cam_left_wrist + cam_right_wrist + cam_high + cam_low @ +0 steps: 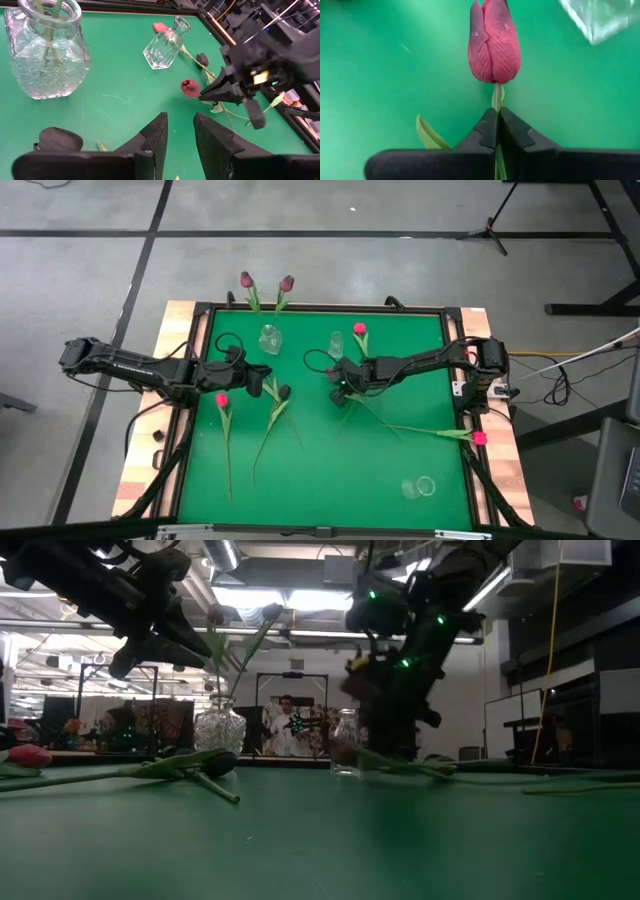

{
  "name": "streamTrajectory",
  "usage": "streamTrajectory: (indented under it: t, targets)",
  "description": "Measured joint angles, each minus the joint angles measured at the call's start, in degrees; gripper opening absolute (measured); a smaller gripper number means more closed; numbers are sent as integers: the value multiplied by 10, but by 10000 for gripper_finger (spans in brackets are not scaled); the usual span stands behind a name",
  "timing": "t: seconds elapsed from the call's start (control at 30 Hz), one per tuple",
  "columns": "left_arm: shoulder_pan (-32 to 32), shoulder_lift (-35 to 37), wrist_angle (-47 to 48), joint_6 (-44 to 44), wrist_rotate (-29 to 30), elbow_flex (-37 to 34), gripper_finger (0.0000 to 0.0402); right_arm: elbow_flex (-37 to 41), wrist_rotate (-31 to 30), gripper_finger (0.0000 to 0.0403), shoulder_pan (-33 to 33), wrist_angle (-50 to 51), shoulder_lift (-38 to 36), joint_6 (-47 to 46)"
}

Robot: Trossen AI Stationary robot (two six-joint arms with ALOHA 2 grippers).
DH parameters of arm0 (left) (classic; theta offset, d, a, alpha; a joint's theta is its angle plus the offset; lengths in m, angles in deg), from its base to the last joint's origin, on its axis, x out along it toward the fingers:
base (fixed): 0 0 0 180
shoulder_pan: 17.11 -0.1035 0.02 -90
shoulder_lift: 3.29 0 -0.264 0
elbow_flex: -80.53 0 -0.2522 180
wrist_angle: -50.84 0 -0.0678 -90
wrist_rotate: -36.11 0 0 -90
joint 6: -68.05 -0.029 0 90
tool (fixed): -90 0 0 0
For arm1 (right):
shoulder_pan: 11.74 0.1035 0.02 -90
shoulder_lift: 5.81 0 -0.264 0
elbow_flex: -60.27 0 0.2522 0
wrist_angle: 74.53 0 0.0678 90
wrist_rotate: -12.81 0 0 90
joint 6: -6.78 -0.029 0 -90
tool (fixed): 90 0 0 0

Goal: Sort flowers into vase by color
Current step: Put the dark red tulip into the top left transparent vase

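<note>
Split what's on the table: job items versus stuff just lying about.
Job:
- right gripper, shut on dark red tulip
- wide vase with two tulips
- narrow vase
- third vase
- loose tulips
- left gripper

Lying about:
- cables

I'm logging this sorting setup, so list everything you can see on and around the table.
wide vase: one, clear glass, far side of the mat.
purple flowers: two, standing in the wide vase.
narrow vase: one, clear, upright, right of the wide vase.
third vase: one, clear, near right corner.
pink flowers: three, lying at the left, by the narrow vase and at the right edge.
near-black flowers: two, lying mid-mat and by the right arm.
dark red flower: one, held by its stem.
mat: one, green.
person: one, beyond the table.
left gripper: open, empty.
right gripper: shut on the dark red flower.
</note>
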Motion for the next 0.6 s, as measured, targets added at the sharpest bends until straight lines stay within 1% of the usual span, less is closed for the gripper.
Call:
streamTrajectory:
  t: [0.07,0.2,0.33,0.43,0.6]
  targets:
    - [0,0,-1,0,0,0,93,-21,-5,12,0,-2,-2,10]
    - [0,0,-4,5,-2,0,93,-71,-19,5,0,-8,-11,47]
    - [0,0,-16,17,-6,0,93,-128,-39,9,0,-6,-21,80]
    - [0,0,-35,14,-8,0,93,-184,-55,4,0,-9,-23,116]
    - [0,0,-97,-9,-9,0,93,-269,-56,9,0,-19,-27,167]
